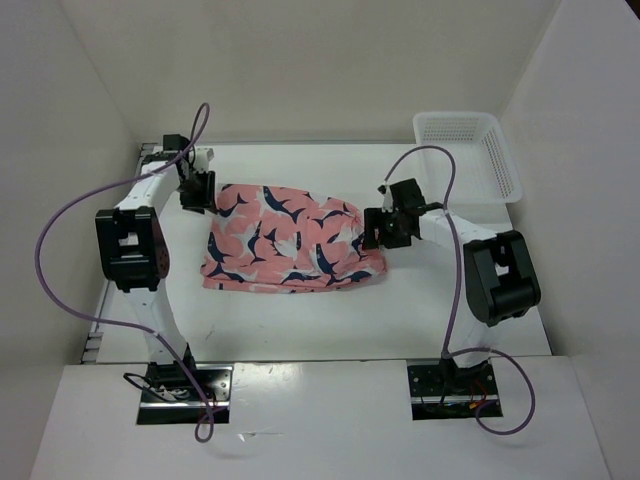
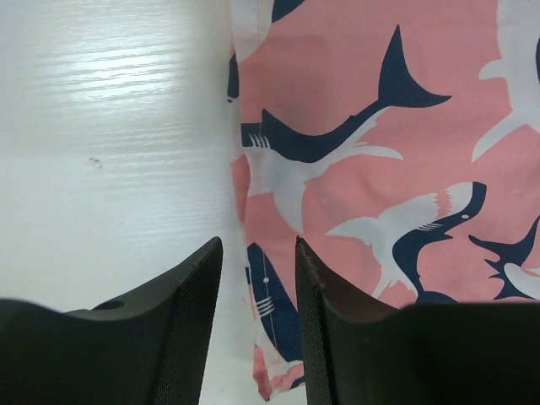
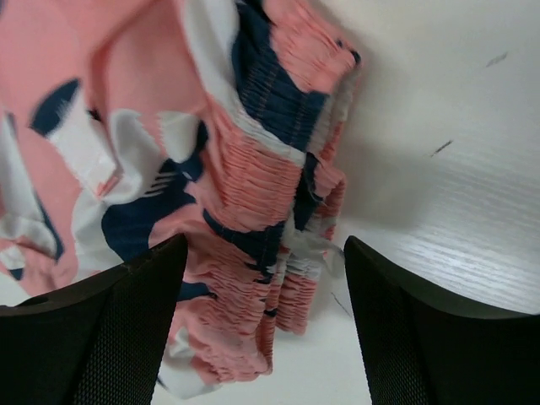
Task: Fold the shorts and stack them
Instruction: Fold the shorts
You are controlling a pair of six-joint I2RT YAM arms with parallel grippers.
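The soft salmon-pink fabric shorts printed with navy-and-white shark-like shapes [image 1: 290, 240] lie spread across the middle of the white table [image 1: 300, 330]. The white plastic mesh basket [image 1: 455, 118] sits well apart in the upper right of the overhead view.

The left gripper [image 1: 196, 200] hangs at the upper left corner of the shorts. In its wrist view it [image 2: 257, 283] is released, with the jaws only narrowly parted and nothing between them. The cloth's edge [image 2: 253, 152] runs straight down through the gap.

The right gripper [image 1: 378, 232] is at the right end of the shorts. In its wrist view it [image 3: 266, 253] is spread wide, with the bunched elastic waistband [image 3: 253, 169] lying loose between its fingers.

The step appears to be taking hold of the right end for a fold, while the left gripper leaves the left corner for the middle of the shorts. To do it well:

- The left jaws probably need to drop at the middle so that they catch every layer, not just the top one.
- The right jaws should close on the thick gathered waistband, low against the table, so the elastic does not slip out.
- Both held places should then lift evenly and travel together, which keeps the cloth taut and the edges aligned.
- A hold on only one layer would likely let the shorts fall open.
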